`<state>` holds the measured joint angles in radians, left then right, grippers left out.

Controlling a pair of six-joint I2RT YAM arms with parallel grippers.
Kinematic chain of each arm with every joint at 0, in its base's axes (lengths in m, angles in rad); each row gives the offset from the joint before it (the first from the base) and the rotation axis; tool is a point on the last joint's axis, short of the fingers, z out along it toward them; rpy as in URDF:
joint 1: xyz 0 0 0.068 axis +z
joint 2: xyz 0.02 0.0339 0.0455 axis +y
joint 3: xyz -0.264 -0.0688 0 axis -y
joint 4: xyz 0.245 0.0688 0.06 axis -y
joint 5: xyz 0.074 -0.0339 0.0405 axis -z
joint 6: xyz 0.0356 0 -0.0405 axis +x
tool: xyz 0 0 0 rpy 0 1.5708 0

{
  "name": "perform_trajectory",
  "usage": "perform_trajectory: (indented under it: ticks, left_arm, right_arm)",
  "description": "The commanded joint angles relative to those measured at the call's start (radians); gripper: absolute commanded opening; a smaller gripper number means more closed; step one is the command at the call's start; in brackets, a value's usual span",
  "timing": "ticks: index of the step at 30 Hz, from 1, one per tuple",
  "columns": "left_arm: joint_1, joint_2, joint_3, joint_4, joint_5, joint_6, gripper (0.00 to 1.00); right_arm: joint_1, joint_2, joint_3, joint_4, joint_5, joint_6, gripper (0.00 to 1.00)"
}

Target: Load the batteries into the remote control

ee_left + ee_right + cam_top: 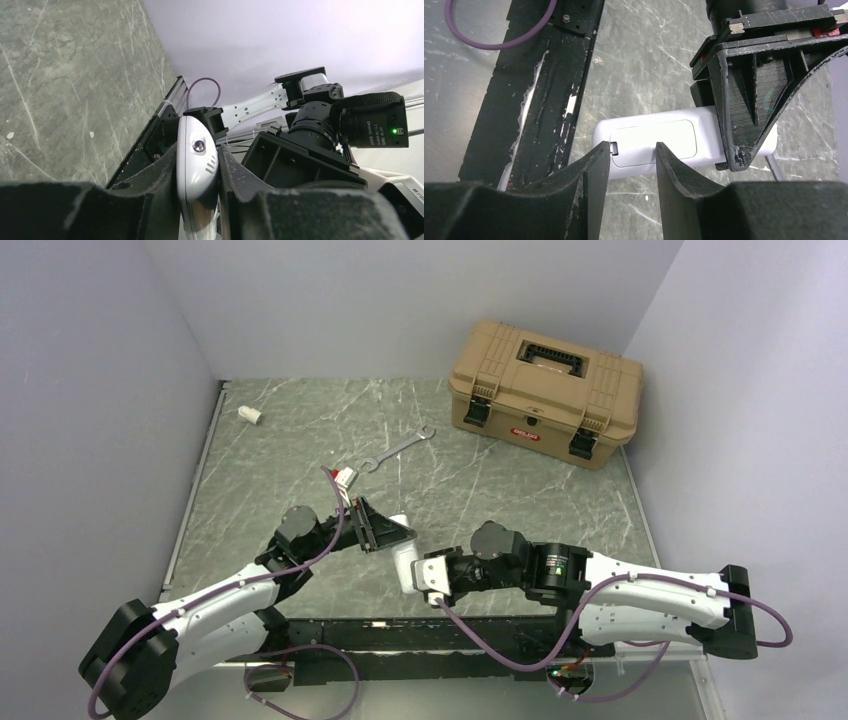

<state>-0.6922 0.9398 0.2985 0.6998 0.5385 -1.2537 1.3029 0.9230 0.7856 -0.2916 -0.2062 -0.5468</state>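
The remote control, a smooth white plastic bar with rounded corners and a rectangular panel outlined in its face, is held over the near part of the marbled grey table. The left gripper is clenched on its sides. To the right, the right gripper has its matte black fingers parted, with the tips at the panel's edge. Farther back lie a steel wrench and a tan plastic toolbox.

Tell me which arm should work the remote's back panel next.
Right. The left gripper is shut on the remote and serves as the holder. The right gripper is open, its fingertips poised at the latch end of the back panel, so it is probably the one free to act.
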Motion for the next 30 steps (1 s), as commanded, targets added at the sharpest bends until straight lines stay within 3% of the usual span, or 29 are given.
perform_trajectory:
  ticks: [1, 30]
  left_arm:
    - [0.001, -0.005, -0.004, 0.096, 0.028, -0.025, 0.0]
    - [0.001, -0.008, -0.008, 0.082, 0.041, -0.013, 0.0]
  right_arm:
    - [0.008, 0.008, 0.045, 0.013, 0.022, -0.013, 0.41]
    - [0.022, 0.033, 0.081, 0.007, 0.079, -0.033, 0.36]
